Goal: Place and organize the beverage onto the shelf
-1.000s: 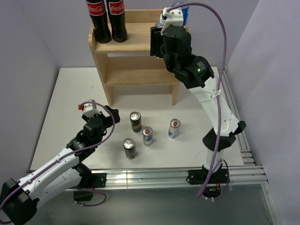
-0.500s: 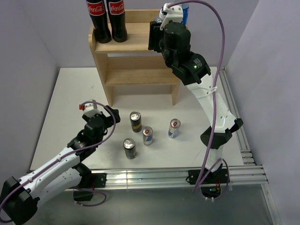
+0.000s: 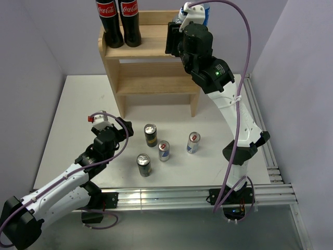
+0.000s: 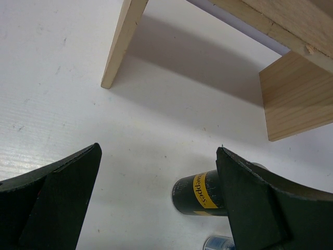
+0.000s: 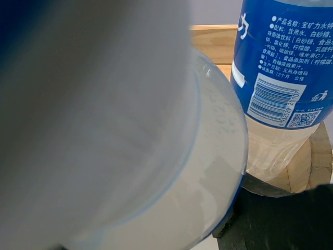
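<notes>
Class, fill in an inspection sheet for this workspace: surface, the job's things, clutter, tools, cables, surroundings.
Surface: white table, four cans standing on it.
Job's things: wooden shelf; two cola bottles on its top tier, left; one blue-label bottle standing at top right; a second bottle beside it; two dark cans and two blue-silver cans upright on the table.
Clutter: nothing seen.
Tools: left tool open, empty, near a dark can; right tool shut on the second bottle.
Cables: purple cable looped along each arm.
Surroundings: lilac walls; metal rail at the near edge.

White-and-black jointed arms [image 3: 237, 112], looping purple cables [image 3: 245, 36], green indicator light [image 3: 216, 73].
</notes>
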`<action>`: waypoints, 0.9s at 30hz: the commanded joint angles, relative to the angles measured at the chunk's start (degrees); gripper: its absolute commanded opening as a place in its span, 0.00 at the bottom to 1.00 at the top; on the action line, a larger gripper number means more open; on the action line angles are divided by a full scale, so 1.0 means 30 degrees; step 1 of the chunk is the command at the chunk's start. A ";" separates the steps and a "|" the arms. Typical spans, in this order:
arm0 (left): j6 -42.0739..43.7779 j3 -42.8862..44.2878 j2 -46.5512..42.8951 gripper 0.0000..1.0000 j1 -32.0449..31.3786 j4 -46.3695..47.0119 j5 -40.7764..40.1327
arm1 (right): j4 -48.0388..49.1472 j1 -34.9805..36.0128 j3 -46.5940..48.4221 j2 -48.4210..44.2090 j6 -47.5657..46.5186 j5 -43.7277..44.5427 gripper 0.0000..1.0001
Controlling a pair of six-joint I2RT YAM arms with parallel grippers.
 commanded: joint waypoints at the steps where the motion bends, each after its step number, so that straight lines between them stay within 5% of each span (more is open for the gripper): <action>1: 0.0152 -0.0001 0.0078 0.99 -0.0049 0.0748 -0.0357 | 0.2295 -0.0285 -0.0042 0.0287 0.0248 0.0114 0.65; 8: 0.0153 -0.0001 -0.0010 0.99 -0.0049 0.0690 -0.0387 | 0.2296 -0.0343 -0.0336 0.0432 0.0365 0.0232 0.87; 27: 0.0123 -0.0030 -0.0186 0.99 -0.0049 0.0543 -0.0504 | 0.2968 -0.0519 -0.1449 0.0814 0.0745 0.0202 0.86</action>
